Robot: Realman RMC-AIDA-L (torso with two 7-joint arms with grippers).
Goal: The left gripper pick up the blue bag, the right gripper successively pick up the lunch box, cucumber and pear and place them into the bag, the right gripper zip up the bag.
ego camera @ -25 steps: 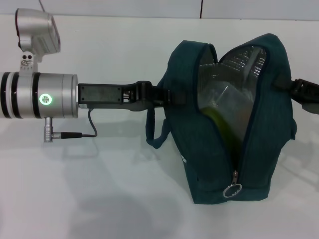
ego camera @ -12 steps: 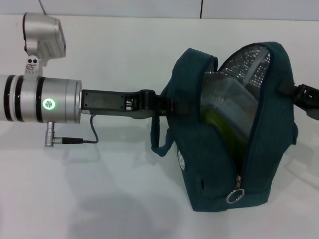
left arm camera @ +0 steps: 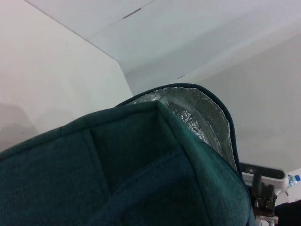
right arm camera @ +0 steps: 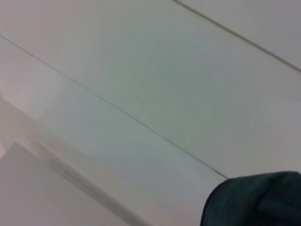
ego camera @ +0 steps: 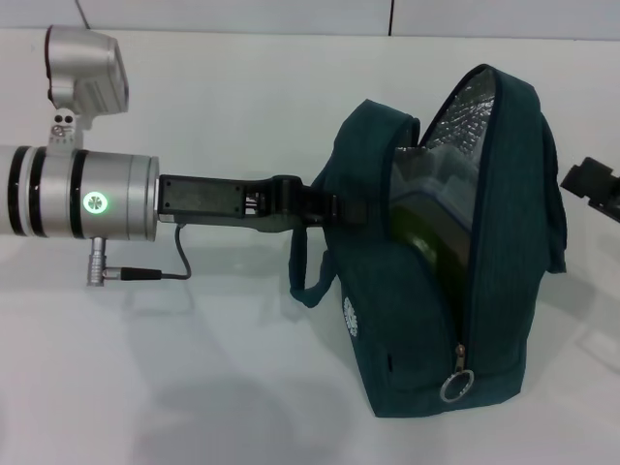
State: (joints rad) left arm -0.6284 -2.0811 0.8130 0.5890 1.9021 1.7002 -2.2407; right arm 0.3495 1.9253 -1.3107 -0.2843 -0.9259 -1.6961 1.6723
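Observation:
The blue bag (ego camera: pixel 436 291) stands on the white table, its top open and its silver foil lining (ego camera: pixel 463 111) showing. Inside I see the lunch box (ego camera: pixel 433 172) with its blue rim and, below it, the green cucumber (ego camera: pixel 424 237). The pear is hidden. My left gripper (ego camera: pixel 337 207) reaches in from the left and is shut on the bag's left upper edge at the handle. My right gripper (ego camera: pixel 589 184) is at the right edge of the head view, just off the bag's right side and not touching it. The zipper's ring pull (ego camera: pixel 456 386) hangs low on the front. The bag also shows in the left wrist view (left arm camera: pixel 117 165) and the right wrist view (right arm camera: pixel 256 200).
A loop handle (ego camera: pixel 312 266) hangs down the bag's left side. The left arm's silver body (ego camera: pixel 82 194) and its cable (ego camera: pixel 165 271) lie over the left of the table. The white table (ego camera: pixel 194 387) stretches in front of the bag.
My right gripper has come off the bag's right side and drawn back to the right. The bag's right flap has swung inward and the opening has narrowed. The left gripper has held still.

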